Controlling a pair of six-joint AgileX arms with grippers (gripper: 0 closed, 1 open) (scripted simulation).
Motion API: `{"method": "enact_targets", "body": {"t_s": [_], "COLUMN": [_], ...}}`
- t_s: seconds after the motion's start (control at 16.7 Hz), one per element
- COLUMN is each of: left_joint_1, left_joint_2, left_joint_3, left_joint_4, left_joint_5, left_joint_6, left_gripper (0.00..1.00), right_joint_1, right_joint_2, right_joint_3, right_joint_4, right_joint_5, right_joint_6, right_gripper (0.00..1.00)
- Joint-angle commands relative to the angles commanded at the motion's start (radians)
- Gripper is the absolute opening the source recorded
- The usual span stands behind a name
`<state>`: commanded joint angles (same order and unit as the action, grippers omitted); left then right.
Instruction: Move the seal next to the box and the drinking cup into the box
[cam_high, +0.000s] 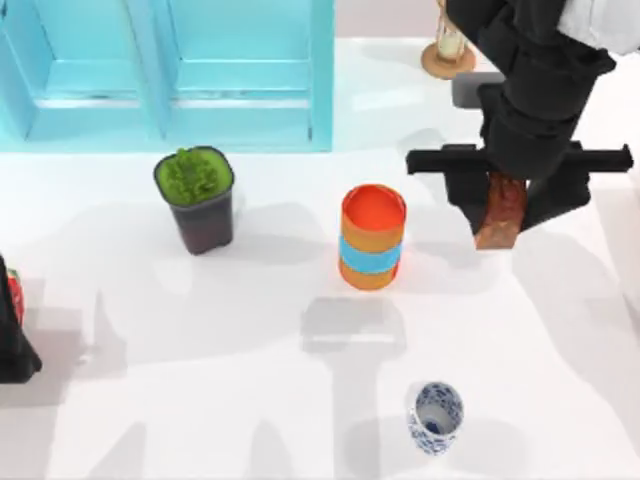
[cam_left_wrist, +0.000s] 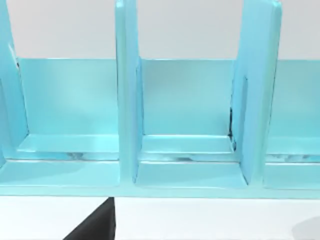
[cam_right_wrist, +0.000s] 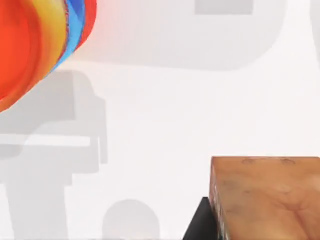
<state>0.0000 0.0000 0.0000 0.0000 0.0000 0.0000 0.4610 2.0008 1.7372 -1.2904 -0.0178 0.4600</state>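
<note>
The reddish-brown seal (cam_high: 500, 210) hangs above the table at the right, clamped between the dark fingers of my right gripper (cam_high: 502, 212), which is shut on it. The right wrist view shows the seal (cam_right_wrist: 265, 197) close up over bare white table. The white drinking cup (cam_high: 435, 416) with a blue pattern stands upright near the front edge, well apart from the gripper. The light blue box (cam_high: 180, 75) with dividers sits at the back left; the left wrist view looks into the box (cam_left_wrist: 185, 110). My left arm (cam_high: 15, 330) is parked at the table's left edge.
An orange cylinder (cam_high: 372, 237) with a blue band stands mid-table, just left of the held seal. A dark pot with a green plant (cam_high: 197, 198) stands in front of the box. A small wooden hourglass-like object (cam_high: 448, 50) sits at the back right.
</note>
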Motion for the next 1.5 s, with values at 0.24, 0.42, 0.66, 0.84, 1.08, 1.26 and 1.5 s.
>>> {"method": "enact_targets", "body": {"t_s": [0.24,0.42,0.66,0.84,1.08,1.26,1.5], "left_joint_1": [0.0,0.0,0.0,0.0,0.0,0.0,0.0], "left_joint_2": [0.0,0.0,0.0,0.0,0.0,0.0,0.0], "left_joint_3": [0.0,0.0,0.0,0.0,0.0,0.0,0.0], "left_joint_4": [0.0,0.0,0.0,0.0,0.0,0.0,0.0], "left_joint_5": [0.0,0.0,0.0,0.0,0.0,0.0,0.0], "left_joint_6": [0.0,0.0,0.0,0.0,0.0,0.0,0.0], "left_gripper": [1.0,1.0,1.0,1.0,1.0,1.0,1.0], "right_joint_1": [-0.099,-0.17,-0.285,-0.306,-0.303,-0.303,-0.302], "right_joint_2": [-0.027,-0.049,-0.079,-0.09,-0.084,-0.081,-0.075], "right_joint_3": [-0.026,-0.044,-0.074,-0.085,-0.083,-0.106,-0.143], "right_joint_4": [-0.001,0.0,-0.002,0.0,0.0,0.026,0.071], "right_joint_5": [0.003,0.005,0.004,0.005,0.005,0.005,0.005], "right_joint_6": [-0.097,-0.167,-0.283,-0.303,-0.301,-0.301,-0.3], "right_gripper": [0.0,0.0,0.0,0.0,0.0,0.0,0.0]}}
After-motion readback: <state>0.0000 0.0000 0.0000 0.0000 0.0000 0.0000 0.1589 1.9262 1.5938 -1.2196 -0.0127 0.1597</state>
